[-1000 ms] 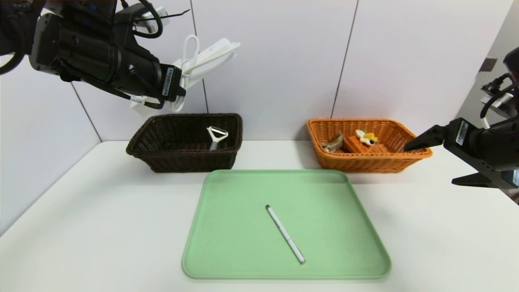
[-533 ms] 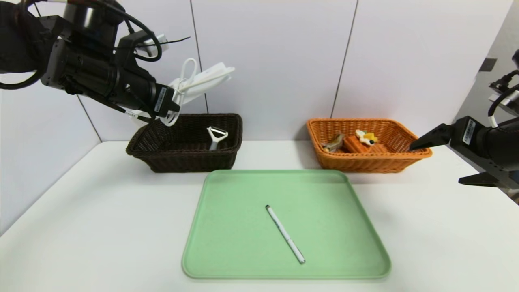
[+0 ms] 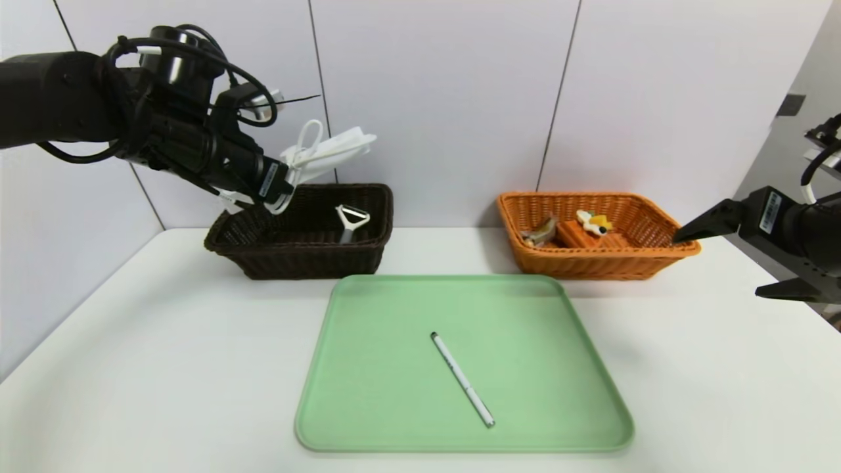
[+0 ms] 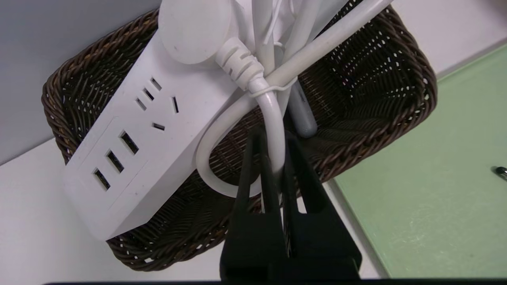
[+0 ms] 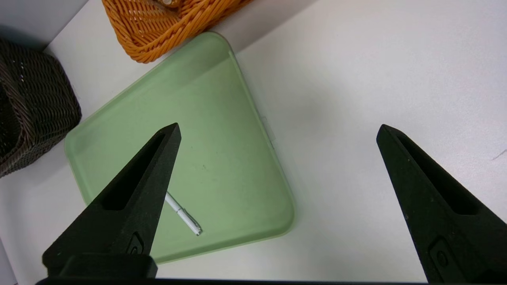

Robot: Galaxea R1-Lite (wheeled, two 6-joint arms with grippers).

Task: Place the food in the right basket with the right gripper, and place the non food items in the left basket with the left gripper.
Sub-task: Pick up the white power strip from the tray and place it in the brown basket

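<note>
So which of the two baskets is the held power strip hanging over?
The dark brown basket, holding the peeler; the power strip hangs above it, not the orange basket.

A plain white desk fills the room's near side, its matte top evenly lit with only soft shadows. Behind it stands a pale wall of large flat panels split by thin dark seams. A small dark plate sits on the grey wall at far right.
</note>
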